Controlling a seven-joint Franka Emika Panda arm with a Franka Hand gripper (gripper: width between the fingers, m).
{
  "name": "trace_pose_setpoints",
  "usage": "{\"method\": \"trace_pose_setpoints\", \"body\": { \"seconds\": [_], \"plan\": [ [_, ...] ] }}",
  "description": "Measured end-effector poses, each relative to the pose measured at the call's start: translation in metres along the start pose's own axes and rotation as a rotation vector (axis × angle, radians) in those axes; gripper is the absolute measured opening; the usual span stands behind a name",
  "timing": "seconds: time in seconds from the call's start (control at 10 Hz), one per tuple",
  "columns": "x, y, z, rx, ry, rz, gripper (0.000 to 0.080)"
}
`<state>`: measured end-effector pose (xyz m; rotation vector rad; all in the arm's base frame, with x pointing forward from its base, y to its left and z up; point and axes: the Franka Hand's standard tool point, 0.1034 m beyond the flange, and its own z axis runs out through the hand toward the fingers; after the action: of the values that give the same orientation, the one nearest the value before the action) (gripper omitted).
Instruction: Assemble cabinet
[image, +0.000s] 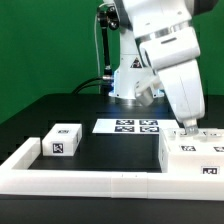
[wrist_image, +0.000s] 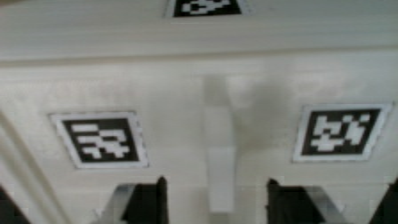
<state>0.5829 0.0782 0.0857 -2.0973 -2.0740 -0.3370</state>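
Observation:
The cabinet (image: 192, 152) is a large white box-shaped unit with square black-and-white tags, at the exterior view's right against the rail. My gripper (image: 186, 128) points down right over its top near the back edge. In the wrist view the cabinet's white surface (wrist_image: 214, 100) fills the picture, with a tag on either side of a faint upright ridge. My gripper (wrist_image: 217, 205) is open, its dark fingers (wrist_image: 143, 200) apart on either side of that ridge, with nothing gripped. A smaller white tagged box (image: 62, 142) lies apart at the exterior view's left.
The marker board (image: 128, 126) lies flat mid-table behind the parts. A long low white rail (image: 90, 180) runs along the front and turns back at the left (image: 20, 155). The robot base (image: 128, 80) stands at the back.

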Motion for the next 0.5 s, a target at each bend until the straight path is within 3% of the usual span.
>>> {"method": "trace_pose_setpoints", "body": {
  "seconds": [0.2, 0.3, 0.5],
  "plan": [
    [0.001, -0.016, -0.006, -0.006, -0.024, -0.004, 0.0601],
    [-0.002, -0.023, -0.003, -0.004, -0.026, -0.001, 0.0601],
    [-0.002, -0.023, -0.002, -0.003, -0.024, -0.001, 0.0647]
  ]
}}
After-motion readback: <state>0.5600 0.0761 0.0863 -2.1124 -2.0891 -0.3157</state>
